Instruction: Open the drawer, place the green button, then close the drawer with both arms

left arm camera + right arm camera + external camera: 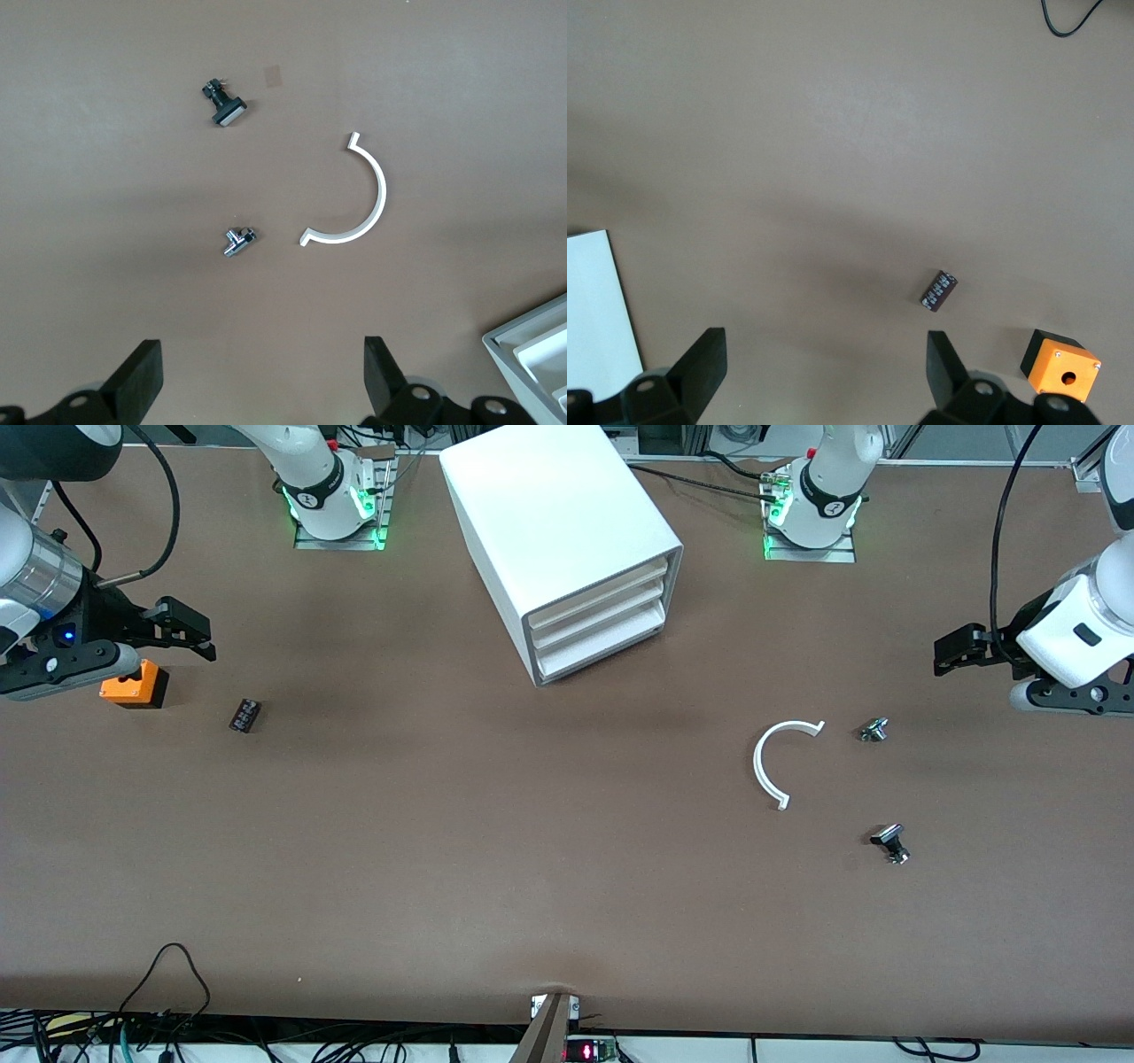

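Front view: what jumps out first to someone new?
The big white cabinet with three shut drawers, standing between the two arm bases. Next, the white curved piece lying toward the left arm's end of the table, with two small dark parts beside it. Then the orange cube at the right arm's end, just by the open right gripper; the left gripper is open too.

We see the white bottom drawer (599, 652) shut, and the small dark button (890, 841) lying tipped over, toward the left arm's end.
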Controlling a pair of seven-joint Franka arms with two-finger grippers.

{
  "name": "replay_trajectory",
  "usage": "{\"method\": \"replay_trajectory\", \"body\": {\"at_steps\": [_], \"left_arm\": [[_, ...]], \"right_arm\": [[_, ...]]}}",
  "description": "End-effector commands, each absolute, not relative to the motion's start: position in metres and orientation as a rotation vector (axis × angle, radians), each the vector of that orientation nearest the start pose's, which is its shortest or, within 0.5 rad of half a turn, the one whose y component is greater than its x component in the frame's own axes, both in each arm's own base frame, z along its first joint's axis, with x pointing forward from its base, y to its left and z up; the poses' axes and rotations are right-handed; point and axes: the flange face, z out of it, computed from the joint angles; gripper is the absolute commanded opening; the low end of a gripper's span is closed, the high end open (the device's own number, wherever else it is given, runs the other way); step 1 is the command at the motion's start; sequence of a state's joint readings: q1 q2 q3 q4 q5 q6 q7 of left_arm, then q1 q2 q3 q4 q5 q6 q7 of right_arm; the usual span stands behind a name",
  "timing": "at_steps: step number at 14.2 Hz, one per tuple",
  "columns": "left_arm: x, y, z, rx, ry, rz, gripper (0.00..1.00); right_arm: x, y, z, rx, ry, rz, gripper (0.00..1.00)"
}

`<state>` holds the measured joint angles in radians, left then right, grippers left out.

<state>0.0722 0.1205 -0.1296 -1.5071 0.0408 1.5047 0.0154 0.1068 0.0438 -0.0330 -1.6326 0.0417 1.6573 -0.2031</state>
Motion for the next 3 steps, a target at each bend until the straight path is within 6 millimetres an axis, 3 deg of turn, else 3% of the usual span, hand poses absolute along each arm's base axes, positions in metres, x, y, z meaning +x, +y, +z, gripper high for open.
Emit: {"method": "replay_trajectory", "body": {"at_steps": [1, 3], "left_arm": [[0.5761, -0.0262, 0.5906, -3.123, 0.17, 0.191, 1.0], [0.5758, -0.0262, 0.5885, -3.123, 0.17, 0.198, 1.0]], "right_arm": [[0.5724, 0.0459, 0.5834, -3.079, -0.431, 0.032, 1.0], [0.5724, 0.046, 0.5834, -3.078, -0.431, 0.032, 1.0]]}}
